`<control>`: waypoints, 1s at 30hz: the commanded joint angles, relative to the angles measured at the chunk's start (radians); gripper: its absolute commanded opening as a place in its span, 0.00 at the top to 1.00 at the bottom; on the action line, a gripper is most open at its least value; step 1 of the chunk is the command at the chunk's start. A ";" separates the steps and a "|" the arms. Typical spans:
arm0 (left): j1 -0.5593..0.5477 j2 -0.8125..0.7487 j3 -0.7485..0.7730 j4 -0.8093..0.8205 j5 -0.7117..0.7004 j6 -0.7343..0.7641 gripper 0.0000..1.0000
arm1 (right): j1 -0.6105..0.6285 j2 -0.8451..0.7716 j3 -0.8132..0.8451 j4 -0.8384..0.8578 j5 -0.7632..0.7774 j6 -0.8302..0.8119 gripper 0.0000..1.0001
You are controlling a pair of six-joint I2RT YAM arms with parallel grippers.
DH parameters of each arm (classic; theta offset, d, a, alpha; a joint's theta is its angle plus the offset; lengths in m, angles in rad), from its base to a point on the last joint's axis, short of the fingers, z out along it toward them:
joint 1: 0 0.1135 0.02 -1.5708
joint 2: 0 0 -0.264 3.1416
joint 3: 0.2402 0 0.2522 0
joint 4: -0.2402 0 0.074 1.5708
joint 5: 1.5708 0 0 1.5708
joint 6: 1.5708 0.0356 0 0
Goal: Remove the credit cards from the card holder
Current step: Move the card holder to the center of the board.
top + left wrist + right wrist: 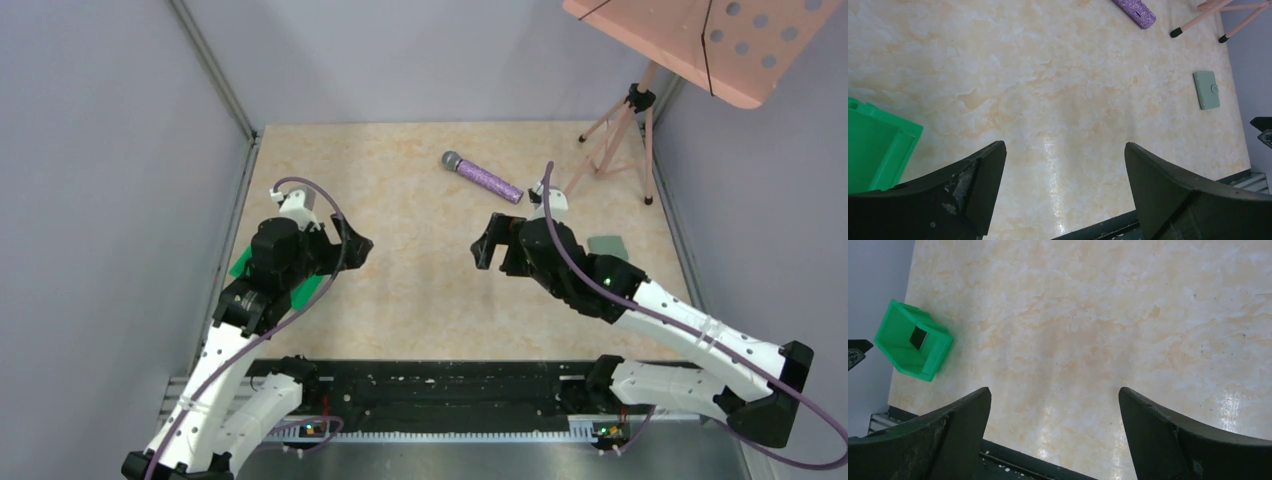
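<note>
The card holder [607,245] is a grey-green wallet lying closed and flat on the table at the right, partly behind my right arm. It also shows in the left wrist view [1206,89], with a snap tab on it. No credit cards are in view. My left gripper [356,245] is open and empty above the left of the table, its jaws wide apart over bare marble [1065,147]. My right gripper [486,244] is open and empty above the middle of the table [1054,392], left of the card holder.
A green plastic bin [913,340] lies under my left arm [305,290]. A purple microphone [485,177] lies at the back. A pink music stand [690,40] stands on tripod legs [620,130] at the back right. Grey walls enclose the table. A black rail [440,385] runs along the front edge.
</note>
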 commanded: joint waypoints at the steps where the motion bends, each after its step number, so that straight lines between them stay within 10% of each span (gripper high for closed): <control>1: 0.003 -0.003 0.002 0.052 -0.008 0.030 0.07 | 0.005 -0.039 -0.006 0.033 0.032 0.014 0.01; 15: 0.003 -0.026 -0.038 0.040 -0.141 0.114 0.08 | -0.027 -0.028 -0.044 0.015 0.329 -0.143 0.01; 30: -0.013 -0.098 -0.061 0.036 -0.189 0.117 0.09 | -0.910 0.128 -0.179 0.021 -0.131 -0.302 0.34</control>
